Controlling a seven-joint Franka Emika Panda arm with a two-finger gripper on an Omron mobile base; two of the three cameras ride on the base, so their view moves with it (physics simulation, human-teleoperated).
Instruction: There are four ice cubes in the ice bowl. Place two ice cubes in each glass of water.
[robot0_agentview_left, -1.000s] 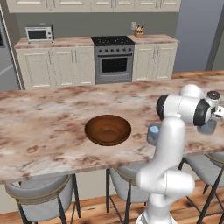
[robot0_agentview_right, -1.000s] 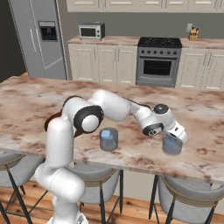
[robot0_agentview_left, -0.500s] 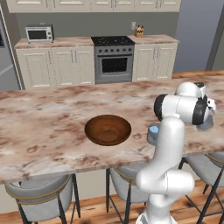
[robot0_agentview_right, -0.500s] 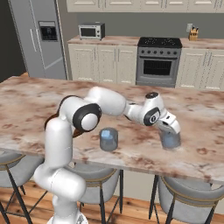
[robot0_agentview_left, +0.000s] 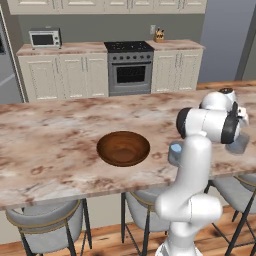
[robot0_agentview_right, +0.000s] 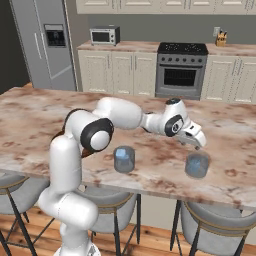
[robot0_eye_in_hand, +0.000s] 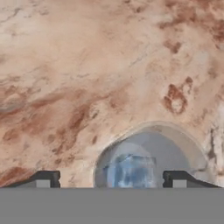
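- The hand (robot0_agentview_right: 199, 144) hangs over the marble table (robot0_agentview_right: 30, 115), its two finger tips (robot0_eye_in_hand: 43, 179) spread wide apart with nothing between them: released.
- In the hand view, the far glass (robot0_eye_in_hand: 151, 159) sits directly below the hand, its round rim reaching from between the two tips to behind the right one.
- Inside that glass a pale-blue ice cube (robot0_eye_in_hand: 131, 171) shows through the water, roughly midway between the tips.
- In the right base view the same far glass (robot0_agentview_right: 197, 165) stands on the table just under and slightly nearer the camera than the hand, close to the table's front edge.
- The near glass (robot0_agentview_right: 124, 159) stands well apart from the hand, toward the robot's left, also near the front edge; something bluish shows in it, but whether that is ice I cannot tell.
- Both glasses are short, grey, translucent tumblers with a bluish tint, standing upright.
- The ice bowl (robot0_agentview_left: 123, 148) is a wide, shallow, dark-brown wooden bowl with a reddish rim, resting on the table well away from the hand, beyond the near glass (robot0_agentview_left: 175, 154).
- In the left base view the bowl's inside looks plain brown.
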